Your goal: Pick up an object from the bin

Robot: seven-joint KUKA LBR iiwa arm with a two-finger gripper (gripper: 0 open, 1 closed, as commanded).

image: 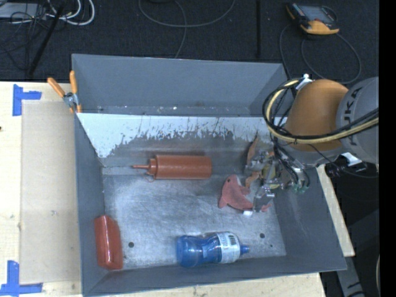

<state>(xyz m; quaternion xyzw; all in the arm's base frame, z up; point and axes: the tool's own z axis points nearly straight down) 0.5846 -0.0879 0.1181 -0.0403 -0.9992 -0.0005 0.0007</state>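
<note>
Nearest, along the front wall of the grey metal bin [185,85], a blue plastic bottle with a white label [207,250] lies on its side. A red cylinder [107,242] lies in the front left corner. Farther back on the right, the pincer [263,187] is low at the right edge of a flat pinkish-red piece [235,194]; if it is apart or together, I cannot tell. Behind, a brown-red squeeze bottle [179,166] lies with its nozzle pointing left.

The scene is moderately lit. A pale sheen lies along the far wall of the bin [185,85], brightest toward the left, while the ground beyond is dark. The brown bottle [179,166] casts a faint, short shadow, and the arm's orange cover [312,113] carries a dull highlight.
</note>
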